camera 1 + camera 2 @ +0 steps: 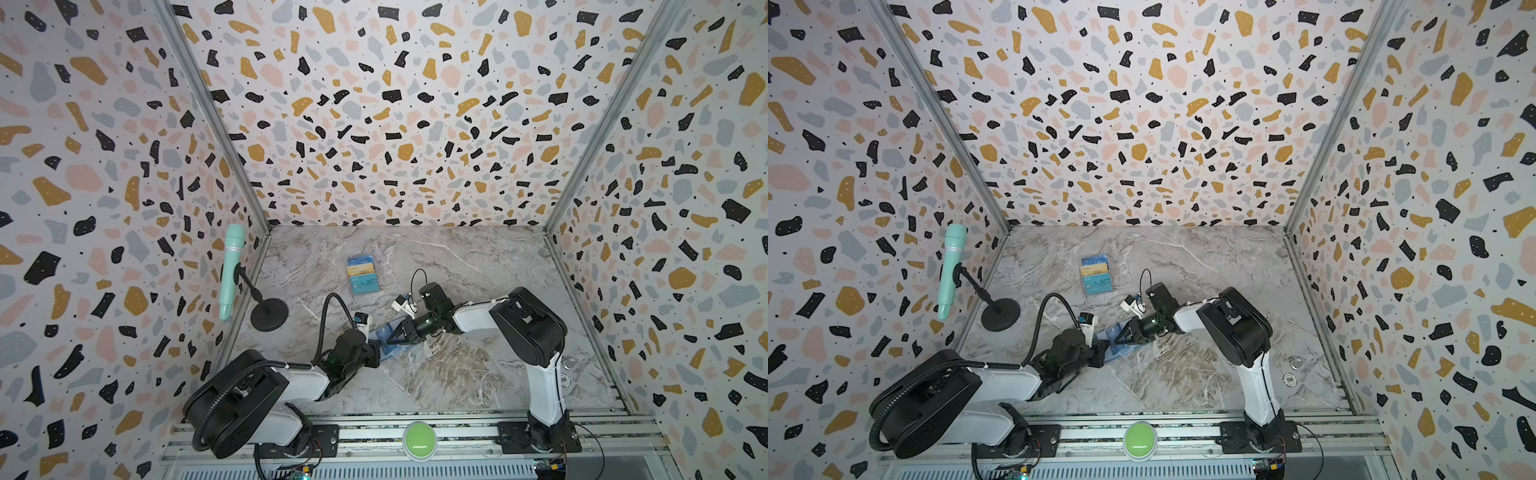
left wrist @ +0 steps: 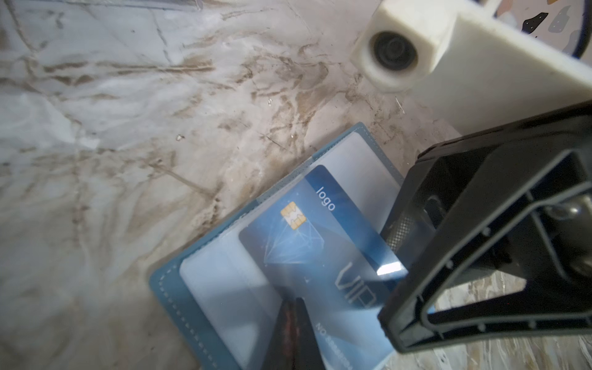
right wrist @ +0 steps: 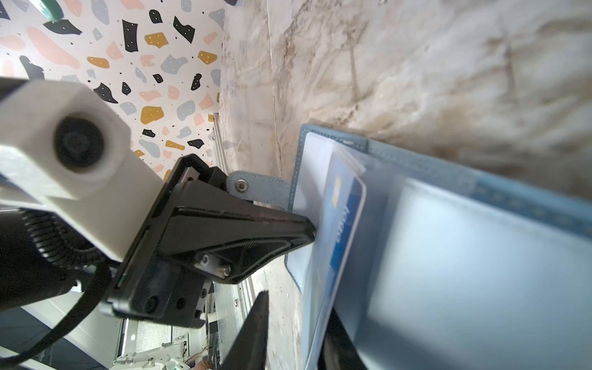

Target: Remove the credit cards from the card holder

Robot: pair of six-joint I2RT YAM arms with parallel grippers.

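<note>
While the left arm is stretched low from its front-left base toward the middle of the marble table (image 1: 457,374), the left gripper (image 1: 375,352) is seen with its jaws closed together, their tips pressed onto a clear inner pocket of the card holder (image 2: 173,294). The right arm is raised from its front-right base, bent sharply at the elbow and reached leftward, so that the right gripper (image 1: 394,336) is pointed down at the same holder. Its jaws are set slightly apart, one on each side of the free end of a blue credit card (image 2: 320,243) that projects partway from its pocket. The holder is laid open on the table between both grippers. Farther back a card rack (image 1: 362,274) is placed, and by the left wall a mint microphone (image 1: 232,270) is mounted on a stand (image 1: 269,314), well apart from the holder.
</note>
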